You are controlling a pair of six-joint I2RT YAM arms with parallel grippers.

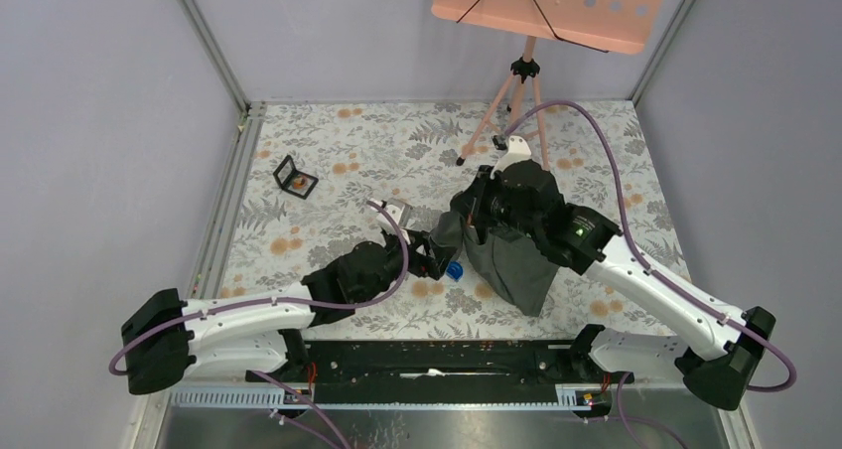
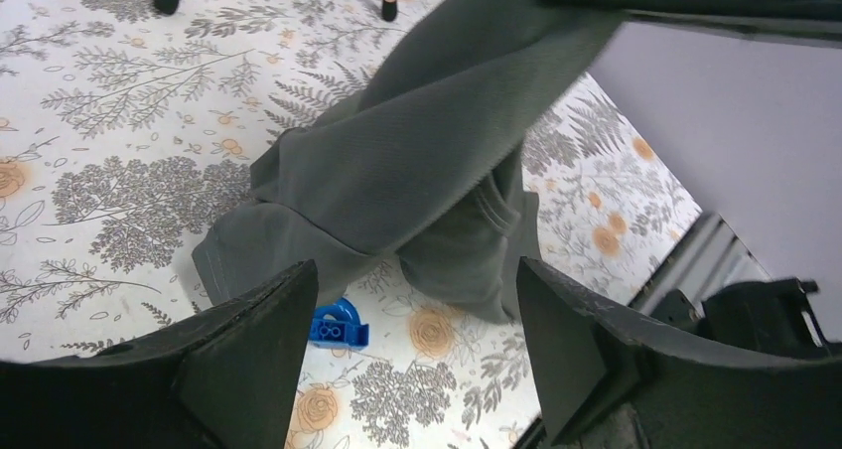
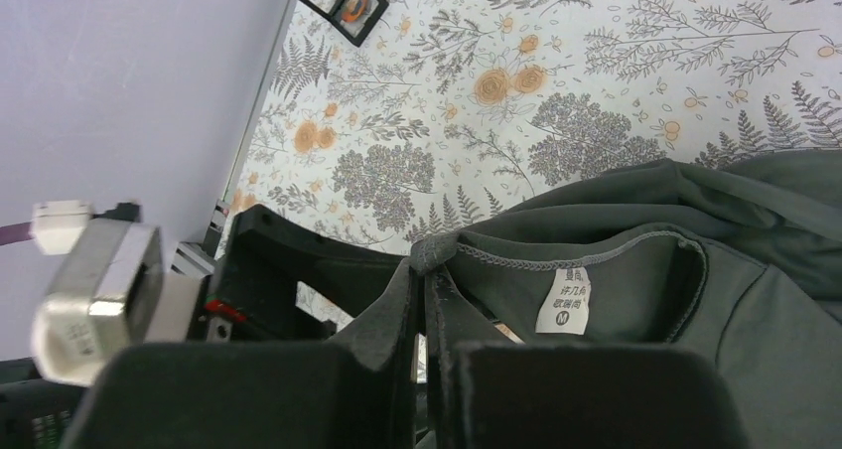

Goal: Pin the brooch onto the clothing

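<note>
The dark grey-green T-shirt (image 1: 516, 260) hangs bunched from my right gripper (image 1: 467, 219), which is shut on the neck hem. In the right wrist view the gripper (image 3: 425, 262) pinches the collar edge of the shirt (image 3: 695, 300), next to the white label (image 3: 562, 298). My left gripper (image 1: 437, 255) is open and empty, just left of the hanging shirt; in its own view the gripper (image 2: 417, 305) faces the cloth (image 2: 437, 161). The orange-brown brooch (image 1: 296, 182) sits in a small black square case (image 1: 286, 171) at the far left, also in the right wrist view (image 3: 358, 3).
A small blue curved object (image 1: 455, 269) lies on the flowered tablecloth under the left gripper, also in the left wrist view (image 2: 338, 325). A pink music stand (image 1: 541, 7) on a tripod (image 1: 501, 101) stands at the back. Grey walls enclose the table.
</note>
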